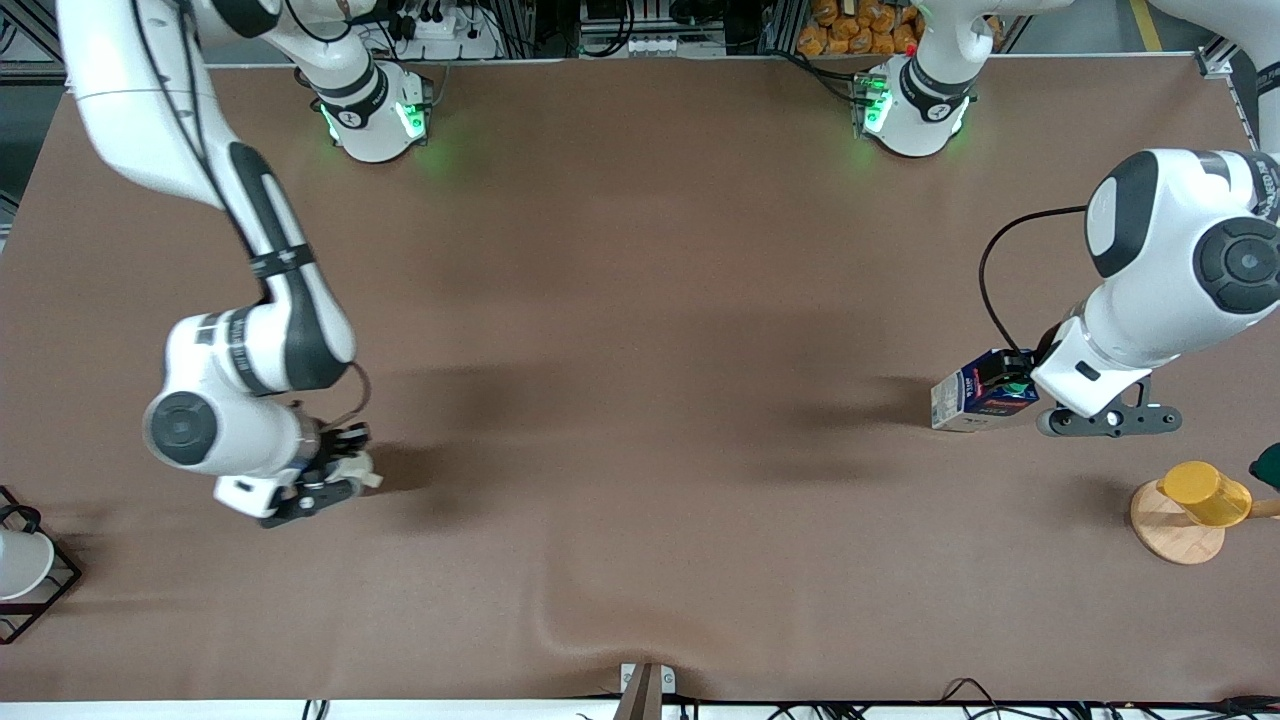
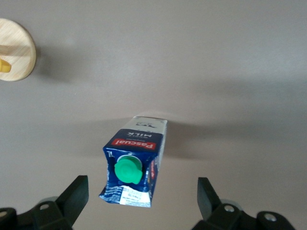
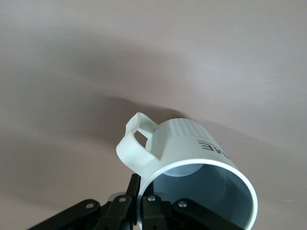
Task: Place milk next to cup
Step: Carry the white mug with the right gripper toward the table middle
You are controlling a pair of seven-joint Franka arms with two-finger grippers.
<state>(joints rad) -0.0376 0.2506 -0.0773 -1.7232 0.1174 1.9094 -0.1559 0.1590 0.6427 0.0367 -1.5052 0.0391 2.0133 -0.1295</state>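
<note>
The small dark blue gable-top milk carton (image 1: pixel 968 401) with its round green cap (image 2: pixel 128 170) stands on the brown table (image 1: pixel 640 300) toward the left arm's end. In the left wrist view the left gripper (image 2: pixel 143 199) hangs above it with its black fingers (image 2: pixel 76 195) spread wide on either side of the carton's top, touching nothing; the wide spread looks suited to coming down around the carton's body below the sloped top. Near the carton, and nearer to the front camera, a yellow cup (image 1: pixel 1205 492) sits on a round wooden stand (image 1: pixel 1175 525). Well apart from all this, toward the right arm's end, the right gripper (image 1: pixel 335 470) has its fingers pinched together on the rim of the off-white ceramic mug (image 3: pixel 192 163), one finger inside the grey interior and one outside just by the stubby handle (image 3: pixel 136 146). The mug tilts in that grip, apparently lifted off the table, though this is hard to confirm. A white cup (image 1: pixel 20 562) rests in a black wire rack (image 1: pixel 45 590) at that end's edge. With milk and mug at the table's two ends, the placing looks barely begun.
</note>
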